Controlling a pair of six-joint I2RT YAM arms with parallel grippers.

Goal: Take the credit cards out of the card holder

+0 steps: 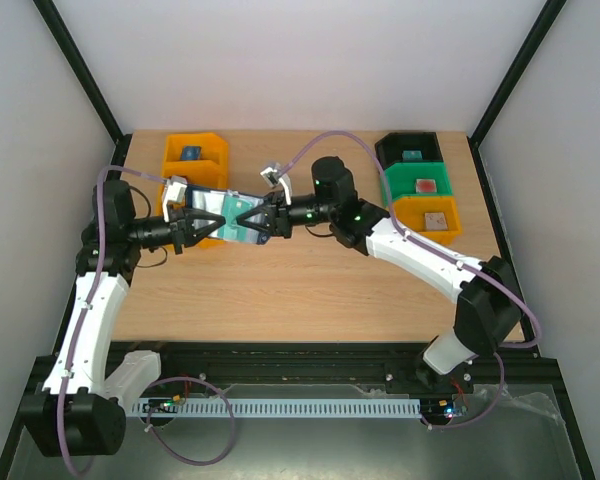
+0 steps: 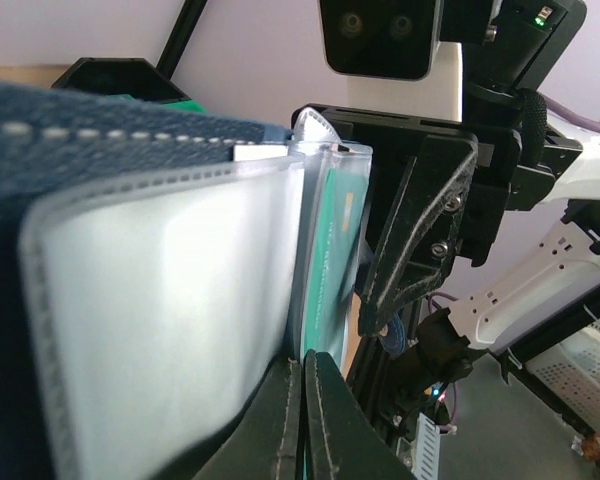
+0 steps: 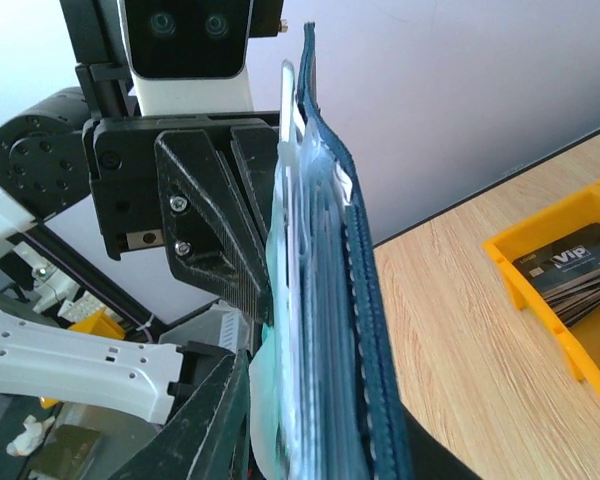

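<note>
Top external view shows the card holder (image 1: 216,208) held in the air above the table (image 1: 310,290), between the two arms and over the near end of the orange bins (image 1: 195,137) on the left; the left gripper (image 1: 202,226) pinches one side of it and the right gripper (image 1: 254,222) the opposite side, I think so that one arm can fix the holder while the other draws a card out; in the left wrist view the left fingers (image 2: 330,430) are almost closed on the lower edge of the clear sleeves (image 2: 170,300), with only a thin slit between them; in the right wrist view the holder stands on edge between the right gripper's own fingers, which are close together on it, but whether they have a card alone or the sleeve too I cannot tell; one teal card (image 2: 332,250) sits inside a sleeve, so in my judgement no card is out yet; a pale edge (image 3: 288,95) at the top may be a second card, I am not sure; counted: one holder, several sleeves, one sure card; on the right three bins, a black bin (image 1: 408,138), a green bin (image 1: 395,185) and an orange bin (image 1: 408,222); on the left three orange ones as it seems, one with dark cards (image 3: 575,275) inside.
</note>
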